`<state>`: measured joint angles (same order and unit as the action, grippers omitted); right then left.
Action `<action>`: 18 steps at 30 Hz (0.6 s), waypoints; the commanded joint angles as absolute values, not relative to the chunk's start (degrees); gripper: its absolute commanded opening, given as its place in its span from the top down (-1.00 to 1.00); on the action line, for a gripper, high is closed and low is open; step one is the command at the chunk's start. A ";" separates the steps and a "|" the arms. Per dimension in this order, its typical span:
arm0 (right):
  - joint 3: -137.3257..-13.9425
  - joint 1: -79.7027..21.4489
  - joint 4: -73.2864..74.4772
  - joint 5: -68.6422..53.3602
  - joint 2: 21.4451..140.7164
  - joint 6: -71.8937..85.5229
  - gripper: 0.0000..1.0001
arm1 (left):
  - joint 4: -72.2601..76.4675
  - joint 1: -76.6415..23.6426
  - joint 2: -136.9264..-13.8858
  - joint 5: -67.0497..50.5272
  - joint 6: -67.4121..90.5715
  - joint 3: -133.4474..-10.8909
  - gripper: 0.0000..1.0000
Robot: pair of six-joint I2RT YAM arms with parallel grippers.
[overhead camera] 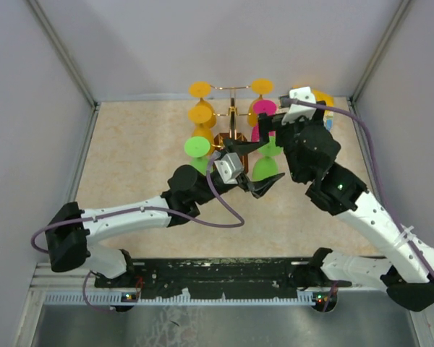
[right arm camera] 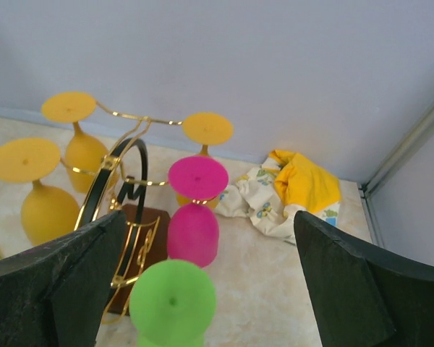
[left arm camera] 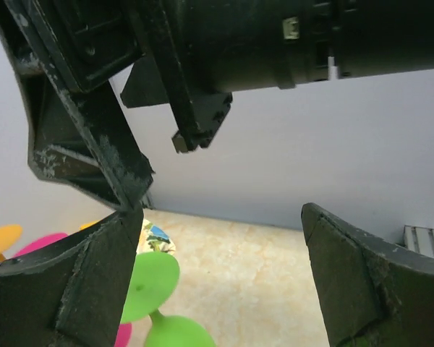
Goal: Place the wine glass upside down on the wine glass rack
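The wine glass rack [overhead camera: 231, 108] is a gold wire stand on a brown base [right arm camera: 141, 224] at the table's middle back. Orange [overhead camera: 200, 89], magenta [right arm camera: 193, 231] and green [overhead camera: 197, 147] glasses hang on it, feet up. Another green wine glass [overhead camera: 266, 168] hangs foot up on the rack's near right; its foot [right arm camera: 172, 293] shows low between my right fingers. My right gripper [overhead camera: 269, 134] is open above it and holds nothing. My left gripper [overhead camera: 266, 185] is open and empty just in front of it; in the left wrist view the glass [left arm camera: 150, 282] sits by the left finger.
A crumpled yellow and white cloth [right arm camera: 289, 191] lies in the back right corner, right of the rack. Grey walls close the table at the back and both sides. The right arm [left arm camera: 275, 36] hangs above the left gripper.
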<state>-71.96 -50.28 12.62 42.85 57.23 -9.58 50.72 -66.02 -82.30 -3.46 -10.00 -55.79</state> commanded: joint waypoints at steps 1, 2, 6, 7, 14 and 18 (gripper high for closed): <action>-80.44 -42.25 14.41 31.84 58.65 -9.41 -0.99 | 41.15 -65.11 -80.32 -6.33 -13.86 -61.91 -0.91; -81.78 -39.89 14.80 30.01 59.39 -9.28 -0.99 | 40.12 -64.94 -80.41 -6.59 -13.93 -62.64 -0.91; -87.05 -31.24 16.47 24.67 63.17 -9.40 -0.99 | 37.41 -63.41 -80.68 -7.62 -12.63 -64.58 -0.92; -87.95 -28.73 16.92 22.66 64.19 -8.83 -0.99 | 36.65 -62.66 -80.84 -7.99 -11.82 -65.26 -0.92; -89.66 -10.45 18.77 6.50 70.39 -2.14 -0.99 | 29.27 -45.42 -83.09 -17.89 2.94 -73.08 -0.82; -86.22 -6.26 18.16 4.14 70.08 -1.14 -0.99 | 23.48 -37.25 -83.17 -19.93 2.13 -79.02 -0.82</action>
<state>-87.55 -9.65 18.44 11.33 71.13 -3.64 29.58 -43.24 -83.33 -15.18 -1.32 -72.71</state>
